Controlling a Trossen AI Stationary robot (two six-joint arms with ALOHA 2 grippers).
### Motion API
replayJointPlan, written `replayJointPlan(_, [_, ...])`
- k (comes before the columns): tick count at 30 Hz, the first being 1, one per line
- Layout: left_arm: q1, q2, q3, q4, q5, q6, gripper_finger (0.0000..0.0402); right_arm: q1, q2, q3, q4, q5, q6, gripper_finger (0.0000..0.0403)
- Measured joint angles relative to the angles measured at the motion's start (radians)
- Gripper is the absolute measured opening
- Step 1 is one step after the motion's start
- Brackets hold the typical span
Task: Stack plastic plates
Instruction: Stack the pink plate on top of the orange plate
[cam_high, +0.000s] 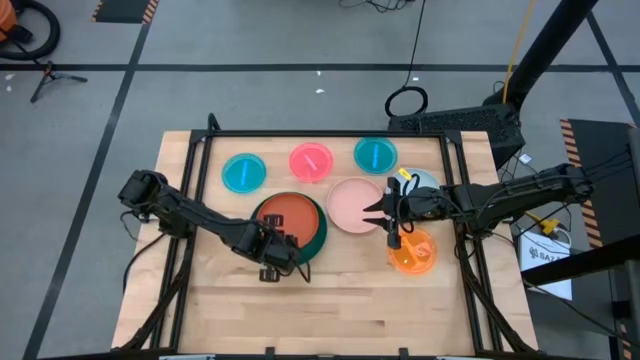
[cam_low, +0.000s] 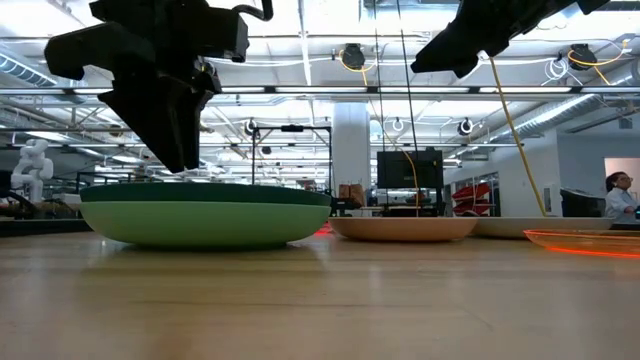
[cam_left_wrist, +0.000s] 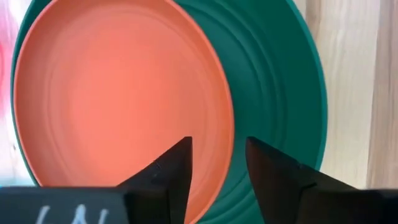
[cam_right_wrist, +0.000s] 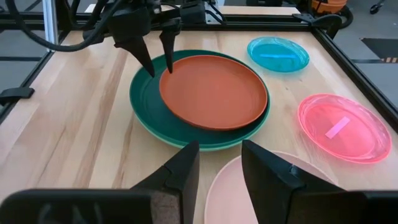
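A red-orange plate lies in a dark green plate, which sits in a light green one. My left gripper is open and points down. One finger is over the red-orange plate's near-left rim, the other over the dark green plate, both just above them. My right gripper is open and hovers high over the right edge of the pale pink plate.
Along the far side lie a cyan plate, a hot pink plate and a second cyan plate. A pale blue plate shows under my right arm. A small orange plate lies near-right. Bare wood runs along the near edge.
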Motion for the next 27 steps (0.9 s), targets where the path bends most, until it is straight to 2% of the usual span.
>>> replayJointPlan(4, [-0.002, 0.000, 0.000, 0.003, -0.010, 0.092, 0.0161, 0.000, 0.000, 0.000, 0.000, 0.001, 0.018, 0.0114])
replayJointPlan(8, [-0.002, 0.000, 0.000, 0.011, -0.095, 0.215, 0.0161, 0.000, 0.000, 0.000, 0.000, 0.008, 0.083, 0.0114])
replayJointPlan(11, [0.007, -0.017, 0.000, 0.043, -0.154, 0.349, 0.0161, 0.000, 0.012, 0.000, 0.004, 0.078, 0.156, 0.0114])
replayJointPlan(14, [0.049, -0.063, -0.008, 0.152, -0.150, 0.495, 0.0161, -0.001, 0.045, 0.000, 0.007, 0.133, 0.200, 0.0114])
replayJointPlan(17, [0.120, -0.131, -0.053, 0.257, -0.080, 0.601, 0.0161, -0.004, 0.096, 0.000, 0.049, 0.138, 0.238, 0.0114])
replayJointPlan(22, [0.264, -0.257, -0.182, 0.418, 0.128, 0.671, 0.0161, -0.012, 0.166, 0.000, 0.117, 0.135, 0.323, 0.0114])
replayJointPlan(27, [0.362, -0.365, -0.280, 0.566, 0.184, 0.664, 0.0161, -0.024, 0.198, -0.001, 0.163, 0.133, 0.435, 0.0114])
